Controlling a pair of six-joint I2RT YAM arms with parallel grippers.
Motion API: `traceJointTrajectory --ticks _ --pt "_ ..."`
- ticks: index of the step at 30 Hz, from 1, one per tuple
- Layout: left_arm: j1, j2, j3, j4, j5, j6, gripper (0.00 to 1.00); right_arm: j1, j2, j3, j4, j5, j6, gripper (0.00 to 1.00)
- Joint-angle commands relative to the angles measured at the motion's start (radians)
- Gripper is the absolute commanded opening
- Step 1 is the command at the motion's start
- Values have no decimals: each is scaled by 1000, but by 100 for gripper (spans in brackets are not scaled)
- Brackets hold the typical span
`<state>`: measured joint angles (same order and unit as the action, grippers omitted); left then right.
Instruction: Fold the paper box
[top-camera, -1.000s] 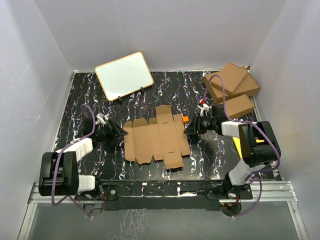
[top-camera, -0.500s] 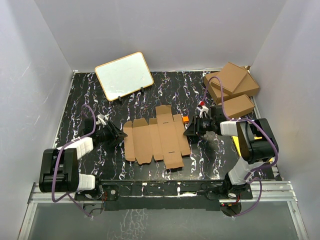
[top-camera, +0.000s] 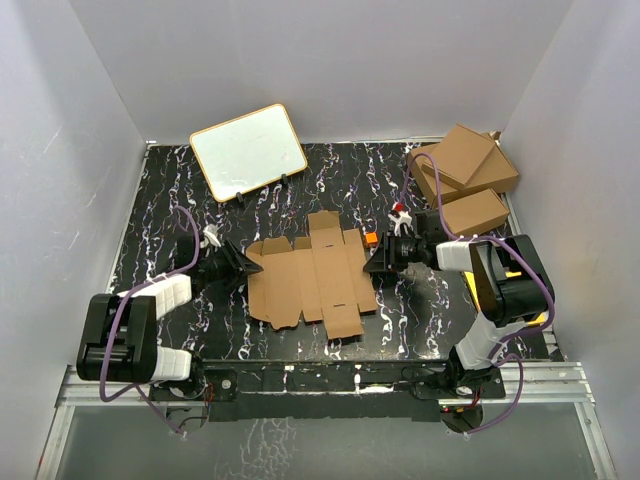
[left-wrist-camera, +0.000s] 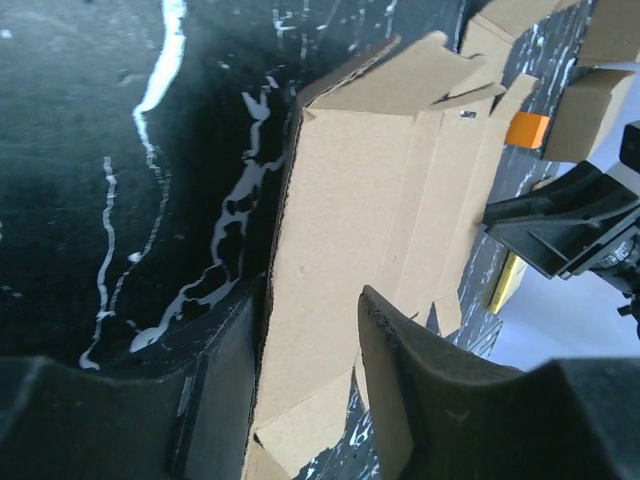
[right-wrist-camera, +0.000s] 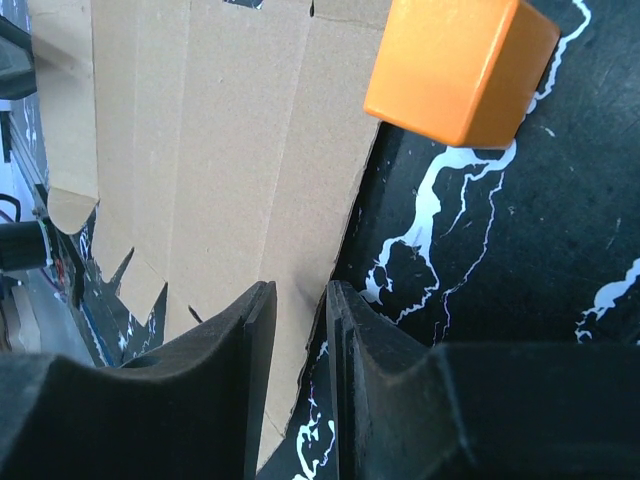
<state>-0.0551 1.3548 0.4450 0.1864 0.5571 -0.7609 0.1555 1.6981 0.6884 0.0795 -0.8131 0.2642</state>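
The paper box (top-camera: 312, 280) lies flat and unfolded in the middle of the table, plain brown with creases and tabbed flaps. My left gripper (top-camera: 248, 268) is at its left edge. In the left wrist view the jaws (left-wrist-camera: 310, 300) stand apart, straddling that slightly raised edge of the paper box (left-wrist-camera: 370, 200). My right gripper (top-camera: 372, 264) is at the box's right edge. Its jaws (right-wrist-camera: 300, 288) stand only a little apart, one finger (right-wrist-camera: 230, 370) over the paper box (right-wrist-camera: 220, 150), the other beside the edge on the table.
A small orange block (top-camera: 370, 239) sits just beyond the box's right edge, close to my right fingers. A whiteboard (top-camera: 248, 150) stands at the back left. Larger brown cartons (top-camera: 465, 165) are stacked at the back right. A yellow sheet (left-wrist-camera: 506, 284) lies under the right arm.
My left gripper moved right onto the box's left edge and its jaws narrowed. The right jaws narrowed slightly. The flat box shifted a little to the left.
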Motion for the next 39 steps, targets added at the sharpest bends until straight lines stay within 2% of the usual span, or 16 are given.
traceJointTrajectory --ticks 1,8,15,20,23,29,32,34,39 --pt "-29 -27 8 67 38 -30 40 9 12 30 27 11 -12 32" --pt "-57 -21 30 15 -5 8 37 12 11 33 26 -5 -12 32" --pt "-106 -3 94 -111 -117 49 36 13 6 36 26 -17 -14 32" --pt "-118 -2 117 -159 -158 65 31 13 5 37 26 -24 -14 32" --pt "-121 -2 127 -177 -170 72 25 13 3 38 26 -30 -15 32" --pt "-123 -22 138 -185 -175 97 0 13 -6 48 15 -40 -32 33" --pt "-122 -57 150 -186 -173 136 0 12 -22 60 -3 -58 -64 34" --pt "-123 -86 165 -189 -176 173 0 8 -43 72 -14 -92 -95 35" --pt "-123 -170 212 -184 -187 310 0 -14 -99 119 -92 -314 -249 53"
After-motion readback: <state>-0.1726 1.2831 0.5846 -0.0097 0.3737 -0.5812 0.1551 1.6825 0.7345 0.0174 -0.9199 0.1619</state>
